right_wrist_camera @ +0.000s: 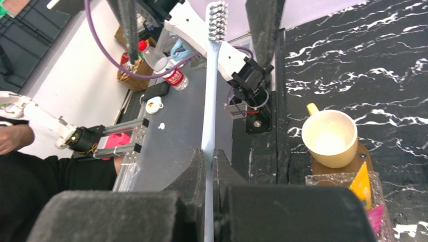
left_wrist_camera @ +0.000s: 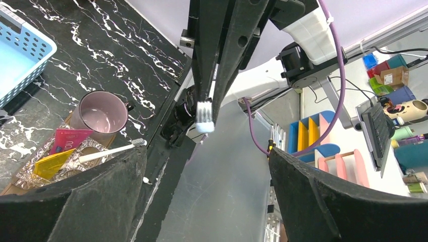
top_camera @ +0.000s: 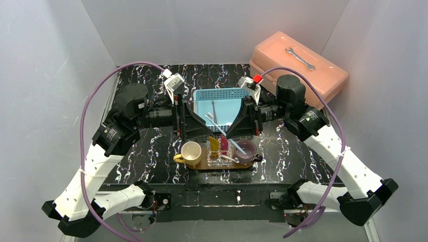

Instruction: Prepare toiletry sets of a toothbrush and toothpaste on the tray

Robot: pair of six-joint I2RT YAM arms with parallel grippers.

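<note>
My right gripper [right_wrist_camera: 208, 154] is shut on a pale toothbrush [right_wrist_camera: 209, 91] whose bristles point away, toward the left arm. From above, this toothbrush [top_camera: 216, 124] hangs slanted between the blue basket and the tray [top_camera: 202, 164]. The left gripper [left_wrist_camera: 204, 151] stands open and empty, facing the brush head [left_wrist_camera: 204, 115]. On the brown tray a clear container holds a yellow toothpaste [top_camera: 214, 144] and a pink toothpaste [top_camera: 224, 146]. A white toothbrush [left_wrist_camera: 108, 151] lies across that container.
A cream cup [top_camera: 192, 153] and a purple cup [top_camera: 246, 151] stand on the tray's two ends. The light-blue basket [top_camera: 219, 94] behind holds another thin toothbrush [top_camera: 214, 111]. A peach toolbox [top_camera: 282, 70] with a wrench [top_camera: 300, 58] on it sits back right.
</note>
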